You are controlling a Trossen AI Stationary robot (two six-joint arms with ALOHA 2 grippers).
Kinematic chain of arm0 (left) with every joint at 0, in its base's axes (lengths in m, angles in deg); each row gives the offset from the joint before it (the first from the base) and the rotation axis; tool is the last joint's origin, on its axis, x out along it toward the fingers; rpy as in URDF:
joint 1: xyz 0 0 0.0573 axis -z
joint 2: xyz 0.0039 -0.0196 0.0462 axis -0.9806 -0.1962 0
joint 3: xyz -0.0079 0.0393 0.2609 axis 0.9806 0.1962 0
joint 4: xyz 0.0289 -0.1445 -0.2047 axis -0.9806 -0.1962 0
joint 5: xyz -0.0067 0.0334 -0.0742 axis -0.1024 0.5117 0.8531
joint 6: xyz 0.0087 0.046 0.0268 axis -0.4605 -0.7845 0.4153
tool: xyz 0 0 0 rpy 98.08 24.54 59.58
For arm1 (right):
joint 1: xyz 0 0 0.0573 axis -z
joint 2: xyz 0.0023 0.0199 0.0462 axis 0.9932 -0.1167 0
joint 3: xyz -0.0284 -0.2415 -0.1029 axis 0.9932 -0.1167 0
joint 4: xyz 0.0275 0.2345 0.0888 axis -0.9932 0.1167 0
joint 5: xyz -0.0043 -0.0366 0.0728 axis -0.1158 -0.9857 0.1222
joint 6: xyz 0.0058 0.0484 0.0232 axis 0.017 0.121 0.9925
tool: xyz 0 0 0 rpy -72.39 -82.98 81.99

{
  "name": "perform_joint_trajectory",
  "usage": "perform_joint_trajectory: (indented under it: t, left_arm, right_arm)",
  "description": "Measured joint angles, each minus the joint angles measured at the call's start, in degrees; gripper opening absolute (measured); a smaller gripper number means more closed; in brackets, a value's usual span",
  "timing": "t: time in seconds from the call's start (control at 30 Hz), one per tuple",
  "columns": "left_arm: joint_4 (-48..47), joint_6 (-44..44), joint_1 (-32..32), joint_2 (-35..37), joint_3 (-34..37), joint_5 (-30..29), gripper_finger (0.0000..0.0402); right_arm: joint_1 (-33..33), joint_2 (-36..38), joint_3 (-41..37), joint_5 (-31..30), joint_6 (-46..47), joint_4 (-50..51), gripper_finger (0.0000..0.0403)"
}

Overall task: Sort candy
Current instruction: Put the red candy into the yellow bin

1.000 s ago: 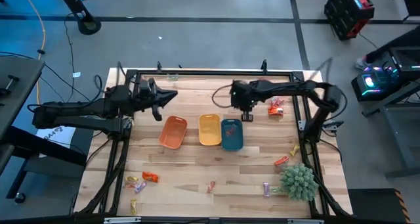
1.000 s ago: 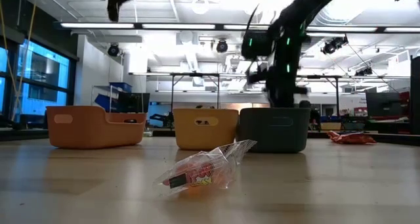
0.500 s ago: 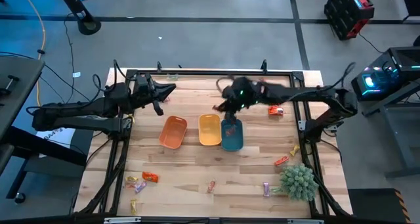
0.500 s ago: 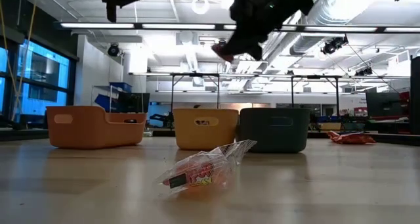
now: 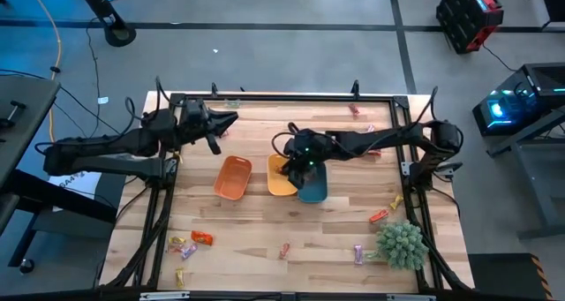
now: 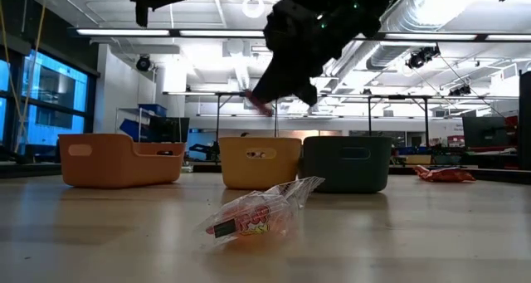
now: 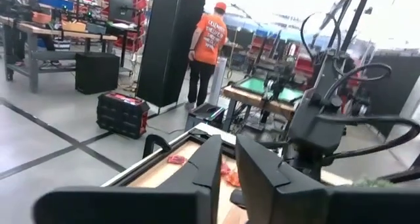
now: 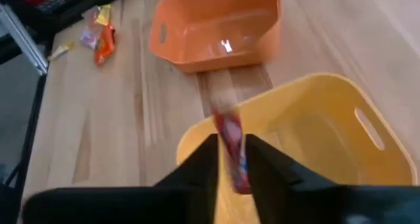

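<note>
Shift: we swing our right hand [image 8: 230, 159] from teal tray [image 5: 313, 181] across over yellow tray [image 8: 308, 135].
Grip: opening, letting red candy [image 8: 231, 145] drop.

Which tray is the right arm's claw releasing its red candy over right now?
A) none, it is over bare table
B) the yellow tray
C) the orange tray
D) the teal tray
B: in the right wrist view the right claw, opening to let the red candy go, hangs over the yellow tray, with the orange tray farther off; the high view agrees.
</note>
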Motion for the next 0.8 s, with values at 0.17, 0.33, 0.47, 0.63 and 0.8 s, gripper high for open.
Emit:
perform_joint_trajectory:
  t: [0.17, 0.33, 0.47, 0.63, 0.8]
  left_arm:
    - [-5.84, -4.69, 0.0, -3.21, -6.92, 0.21, 0.0096]
    - [-5.7, -6.02, 0.0, -5.51, -10.6, 5.5, 0.0119]
    - [-7.52, -6.72, 0.02, -5.99, -10.86, 8.71, 0.0118]
    - [-14.14, -5.9, -0.02, -5.66, -10.81, 8.48, 0.0118]
    - [-14.91, -4.78, -1.2, -5.96, -10.81, 8.07, 0.0118]
  right_arm:
    - [0.26, 0.04, 4.75, -0.78, -5.38, 7.31, 0.0165]
    - [2.18, 0.31, 14.32, -6.77, -15.01, 29.58, 0.02]
    - [5.24, 1.95, 15.07, -15.97, -15.83, 44.87, 0.0199]
    - [10.93, 10.8, 3.08, -22.43, -9.76, 51.35, 0.0199]
    - [20.16, 20.83, -9.15, -29.39, 7.31, 49.76, 0.0199]
